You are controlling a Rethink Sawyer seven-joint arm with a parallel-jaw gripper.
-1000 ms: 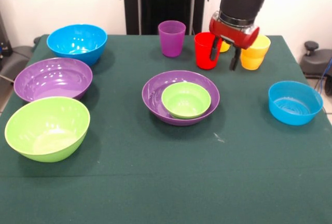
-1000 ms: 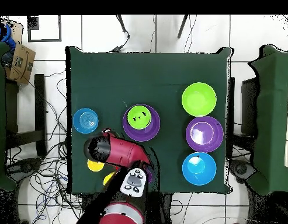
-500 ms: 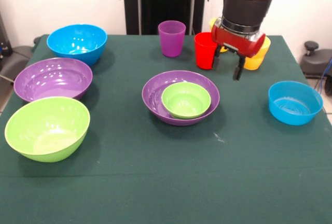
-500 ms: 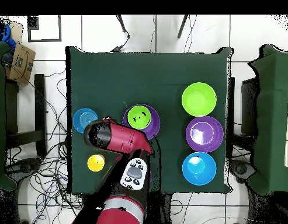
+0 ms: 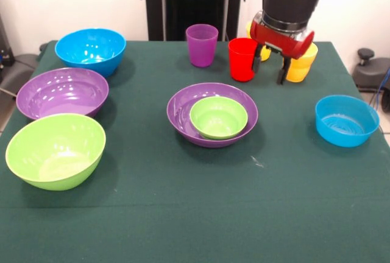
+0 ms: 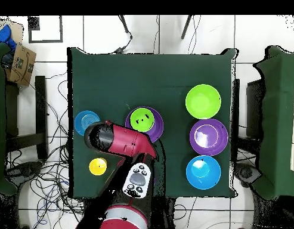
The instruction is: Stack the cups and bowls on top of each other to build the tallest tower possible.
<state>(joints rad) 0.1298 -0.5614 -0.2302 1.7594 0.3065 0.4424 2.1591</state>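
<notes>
With its fingers spread and empty, the end effector (image 5: 272, 68) hovers just beside the red cup (image 5: 242, 59) near the surface's far edge, apparently lining up to straddle and grasp it.

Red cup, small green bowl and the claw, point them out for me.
Red cup (image 5: 242, 59), front view, on its side wall.
Small green bowl (image 5: 218, 117), front view, on its inner floor.
Claw (image 5: 270, 66), front view, midway between its two fingertips.
</notes>
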